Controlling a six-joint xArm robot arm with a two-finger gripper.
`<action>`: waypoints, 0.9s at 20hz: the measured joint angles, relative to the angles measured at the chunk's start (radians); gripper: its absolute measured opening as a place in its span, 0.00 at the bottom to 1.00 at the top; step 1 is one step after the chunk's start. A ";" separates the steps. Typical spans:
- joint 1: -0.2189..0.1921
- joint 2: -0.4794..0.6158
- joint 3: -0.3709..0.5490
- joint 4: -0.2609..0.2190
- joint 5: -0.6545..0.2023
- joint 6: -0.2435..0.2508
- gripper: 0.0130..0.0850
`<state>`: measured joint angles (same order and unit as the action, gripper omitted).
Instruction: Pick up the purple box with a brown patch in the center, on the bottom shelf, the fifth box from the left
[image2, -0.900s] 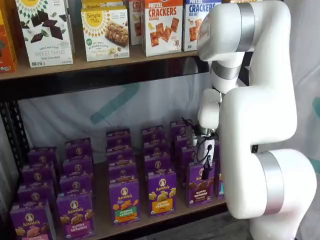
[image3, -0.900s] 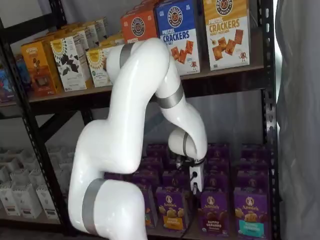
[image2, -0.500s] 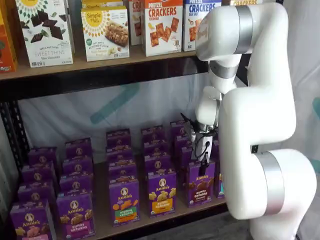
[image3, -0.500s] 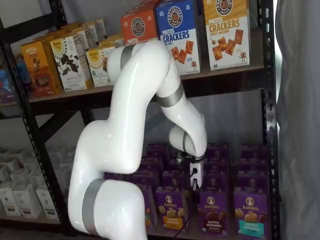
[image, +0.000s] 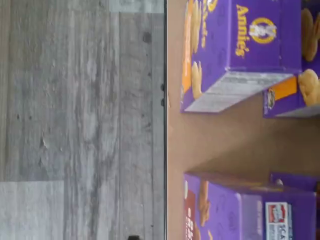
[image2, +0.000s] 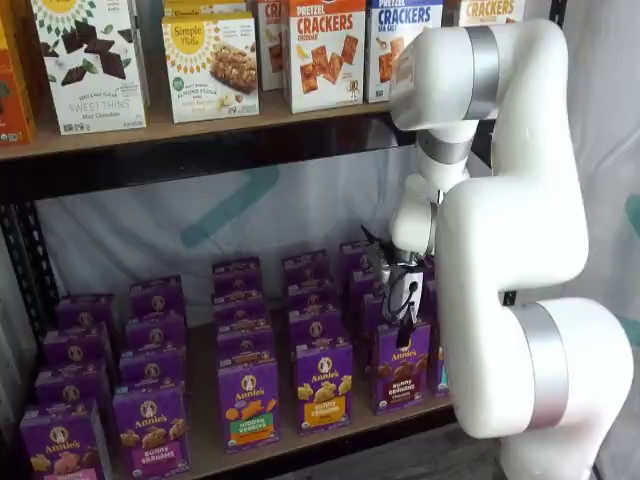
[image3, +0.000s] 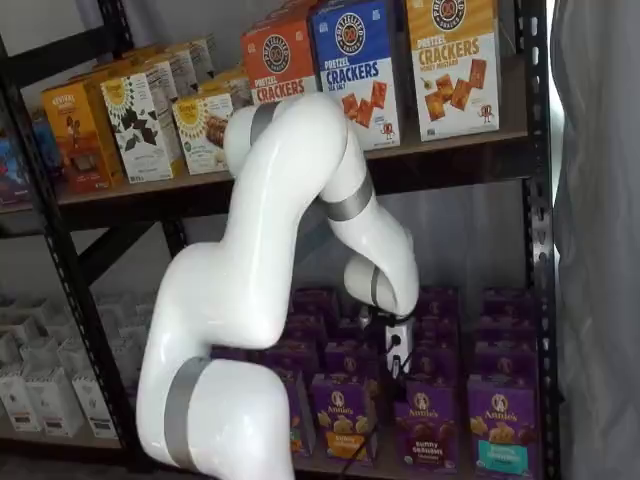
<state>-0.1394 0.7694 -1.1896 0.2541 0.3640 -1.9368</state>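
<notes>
Arm has shifted a bit since earlier frame, jaws now just above purple box (image2: 402, 378) at front of bottom shelf (image2: 205, 445); jaws' spread can't be told, nothing held.

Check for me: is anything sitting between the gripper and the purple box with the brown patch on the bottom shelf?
Nothing visible. In both shelf views the gripper hangs just above the purple box, which stands at the front edge of the bottom shelf. Neighbouring purple cartons stand beside and behind it, not over it. The fingers' spread isn't discernible.
</notes>
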 joint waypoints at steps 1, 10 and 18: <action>-0.002 0.011 -0.016 -0.011 0.008 0.008 1.00; -0.011 0.121 -0.150 -0.214 0.046 0.185 1.00; 0.001 0.190 -0.220 -0.289 0.061 0.264 1.00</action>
<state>-0.1386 0.9592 -1.4093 -0.0352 0.4249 -1.6726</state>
